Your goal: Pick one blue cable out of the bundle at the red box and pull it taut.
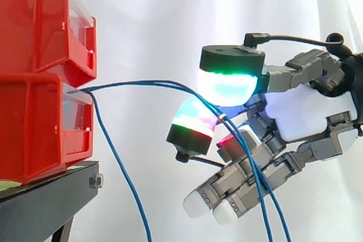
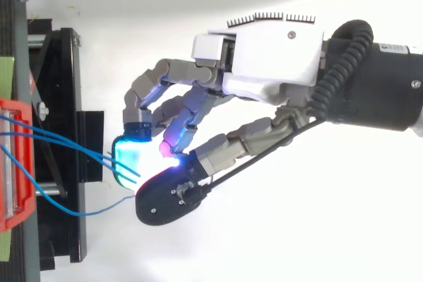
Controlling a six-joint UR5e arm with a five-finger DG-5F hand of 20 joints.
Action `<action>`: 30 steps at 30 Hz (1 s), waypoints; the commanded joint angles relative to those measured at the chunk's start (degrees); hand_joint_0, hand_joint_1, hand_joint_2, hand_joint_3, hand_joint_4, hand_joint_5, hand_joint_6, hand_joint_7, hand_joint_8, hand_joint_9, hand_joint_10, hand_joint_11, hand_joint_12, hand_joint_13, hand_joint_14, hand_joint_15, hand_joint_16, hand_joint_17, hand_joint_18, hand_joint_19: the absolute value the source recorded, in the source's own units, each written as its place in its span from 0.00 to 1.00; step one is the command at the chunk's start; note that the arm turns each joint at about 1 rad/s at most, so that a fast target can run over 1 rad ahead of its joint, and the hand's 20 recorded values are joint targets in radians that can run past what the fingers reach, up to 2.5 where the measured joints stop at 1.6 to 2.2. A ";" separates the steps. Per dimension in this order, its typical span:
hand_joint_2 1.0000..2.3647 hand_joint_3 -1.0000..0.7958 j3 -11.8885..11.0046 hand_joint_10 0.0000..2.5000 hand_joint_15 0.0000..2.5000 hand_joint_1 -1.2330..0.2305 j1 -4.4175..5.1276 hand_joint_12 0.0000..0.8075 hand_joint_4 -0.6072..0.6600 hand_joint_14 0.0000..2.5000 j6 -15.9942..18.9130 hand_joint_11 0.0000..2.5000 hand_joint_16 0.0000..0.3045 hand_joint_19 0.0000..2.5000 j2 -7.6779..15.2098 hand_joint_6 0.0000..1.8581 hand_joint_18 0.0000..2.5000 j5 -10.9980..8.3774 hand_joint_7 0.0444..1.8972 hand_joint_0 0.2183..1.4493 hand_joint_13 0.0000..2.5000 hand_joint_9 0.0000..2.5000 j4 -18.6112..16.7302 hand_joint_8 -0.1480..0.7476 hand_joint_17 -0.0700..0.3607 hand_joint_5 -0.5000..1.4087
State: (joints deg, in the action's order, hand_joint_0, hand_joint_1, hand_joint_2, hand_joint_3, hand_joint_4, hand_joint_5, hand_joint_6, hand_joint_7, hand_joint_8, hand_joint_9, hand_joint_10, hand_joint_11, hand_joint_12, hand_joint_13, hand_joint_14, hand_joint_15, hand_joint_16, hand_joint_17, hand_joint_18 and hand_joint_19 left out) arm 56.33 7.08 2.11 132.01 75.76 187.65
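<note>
Thin blue cables leave the front of the lower red bin and run right to my hand. Two of them pass between a glowing cyan-green pad above and a second glowing pad below, which close on them in a pinch. Past the pinch they drop down across the lower, straighter fingers. These strands arch upward between bin and hand. In the top view the cables end between the cyan pad and the dark thumb tip of the hand.
Another blue cable hangs from the same bin in a loose loop, seen from above as a curve. A second red bin is stacked above. Both rest on the black stand. A white curtain is behind.
</note>
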 commanded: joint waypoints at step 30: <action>0.00 0.31 0.01 0.01 0.10 0.34 0.03 0.46 0.51 0.00 0.00 0.39 0.15 0.07 0.00 0.50 0.21 -0.35 0.48 0.36 0.22 0.40 -0.09 0.53 0.41 0.17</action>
State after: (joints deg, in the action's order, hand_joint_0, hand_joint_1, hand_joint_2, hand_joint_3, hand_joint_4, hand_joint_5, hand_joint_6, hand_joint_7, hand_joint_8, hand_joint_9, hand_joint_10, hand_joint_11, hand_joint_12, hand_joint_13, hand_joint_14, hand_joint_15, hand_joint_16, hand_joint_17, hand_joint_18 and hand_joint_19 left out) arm 56.31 7.17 2.11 132.01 75.41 187.48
